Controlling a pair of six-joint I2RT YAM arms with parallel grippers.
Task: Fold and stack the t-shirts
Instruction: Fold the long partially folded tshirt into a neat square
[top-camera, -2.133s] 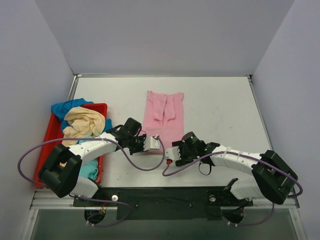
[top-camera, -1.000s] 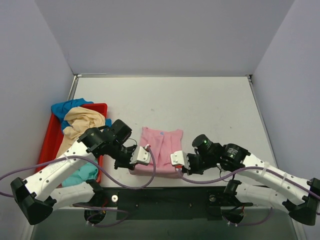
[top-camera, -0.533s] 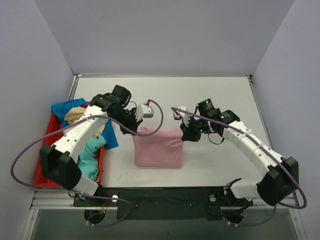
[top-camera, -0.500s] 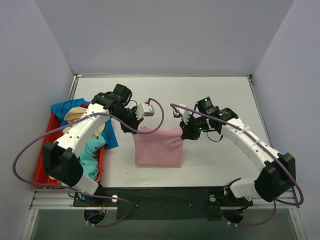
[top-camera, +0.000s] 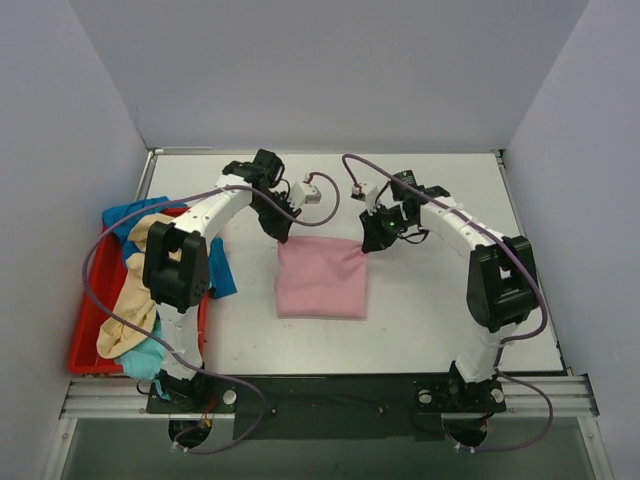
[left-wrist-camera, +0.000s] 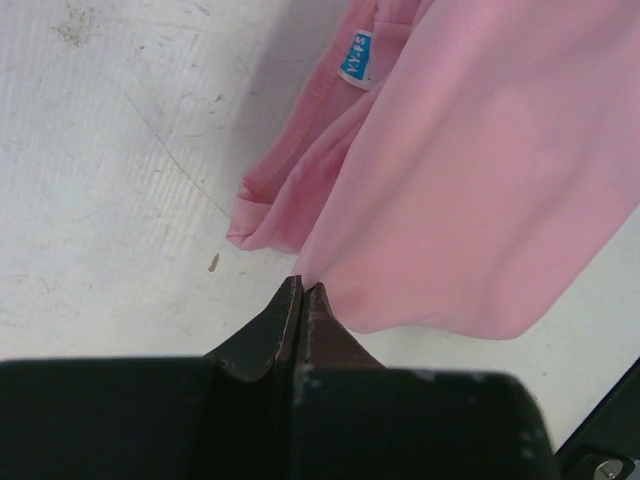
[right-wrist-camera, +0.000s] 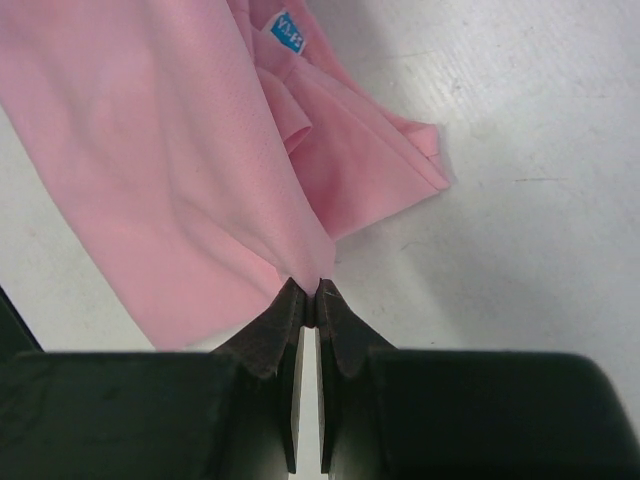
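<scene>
The light pink t-shirt (top-camera: 322, 278) lies folded into a rough square at the middle of the table. My left gripper (top-camera: 283, 236) is at its far left corner and my right gripper (top-camera: 368, 243) at its far right corner. In the left wrist view the left gripper (left-wrist-camera: 302, 285) is shut on a corner of the pink t-shirt's (left-wrist-camera: 470, 190) upper layer. The right gripper (right-wrist-camera: 312, 288) pinches the pink t-shirt's (right-wrist-camera: 170, 170) other corner. A blue neck label (left-wrist-camera: 355, 58) shows on the layer beneath.
A red tray (top-camera: 85, 330) stands at the left edge with a cream-yellow shirt (top-camera: 130, 300), a blue shirt (top-camera: 215, 270) and a teal shirt (top-camera: 148, 357) spilling over it. Grey walls close the back and both sides.
Both grippers have carried the pink shirt's near edge up and away to the far side. The lifted layer now lies over the rest as a folded square.
</scene>
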